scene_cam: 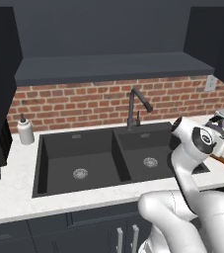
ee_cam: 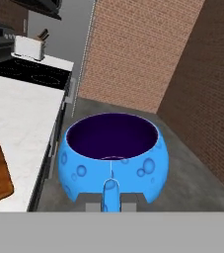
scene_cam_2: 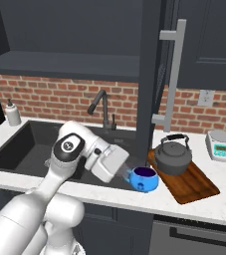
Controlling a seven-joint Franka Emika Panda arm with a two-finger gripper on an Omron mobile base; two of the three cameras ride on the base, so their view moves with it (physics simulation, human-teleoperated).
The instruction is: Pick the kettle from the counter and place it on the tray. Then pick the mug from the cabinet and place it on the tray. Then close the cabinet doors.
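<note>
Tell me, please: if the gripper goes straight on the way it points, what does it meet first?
Probably the tray edge, perhaps the kettle on it. The gripper, shut on the mug, points right toward them; depth is unclear.

Glossy blue mug (scene_cam_2: pixel 145 179), wooden tray (scene_cam_2: pixel 196 183), dull metal kettle (scene_cam_2: pixel 172 155).

No readable text, labels, brands or numbers anywhere. The scale (scene_cam_2: pixel 221 145) on the desk (scene_cam_2: pixel 224 199) has a teal display, but it's too small to make out any digits. The pump bottle (scene_cam_2: pixel 13 114), kettle (scene_cam_2: pixel 172 154) and mug (ee_cam: pixel 113 160) carry no lettering.
</note>
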